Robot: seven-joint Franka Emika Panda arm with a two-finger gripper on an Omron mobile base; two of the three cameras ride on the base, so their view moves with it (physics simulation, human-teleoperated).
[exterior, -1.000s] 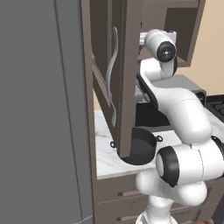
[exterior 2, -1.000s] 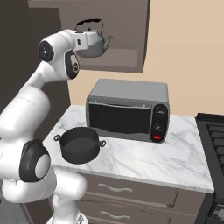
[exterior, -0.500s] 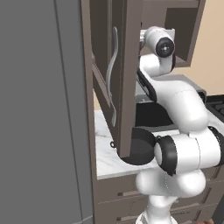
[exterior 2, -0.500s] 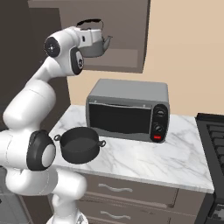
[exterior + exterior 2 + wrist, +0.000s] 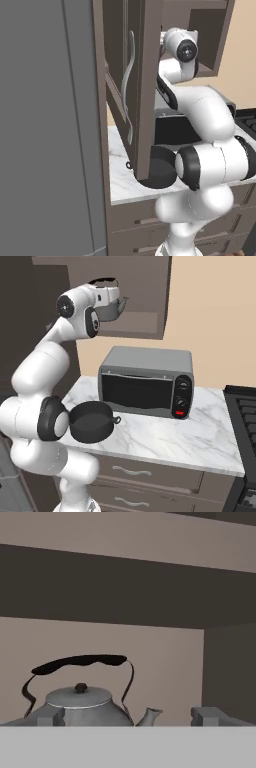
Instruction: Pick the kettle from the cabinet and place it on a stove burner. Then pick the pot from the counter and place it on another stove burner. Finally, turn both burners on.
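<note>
The kettle (image 5: 80,704), grey with a domed lid and an arched black handle, stands on the shelf inside the open cabinet (image 5: 145,286). My gripper (image 5: 130,716) is open and level with it. Its fingertips (image 5: 50,714) stand wide on either side of the kettle, which sits left of the middle of the gap, spout pointing right. In the right base view my hand covers part of the kettle (image 5: 114,306). The dark pot (image 5: 91,421) rests on the marble counter (image 5: 200,441) beside my arm. Black burner grates (image 5: 247,411) show at the right edge.
A grey toaster oven (image 5: 145,383) stands on the counter under the cabinet, between the pot and the stove. The cabinet's open door (image 5: 137,90), with its long curved handle, hangs in front of my arm and hides part of the pot (image 5: 159,174). A tall grey panel (image 5: 45,125) stands on the left.
My hand has swung up and forward into the cabinet towards the kettle and now covers part of it. The jaws stayed open. Kettle and pot have not moved.
</note>
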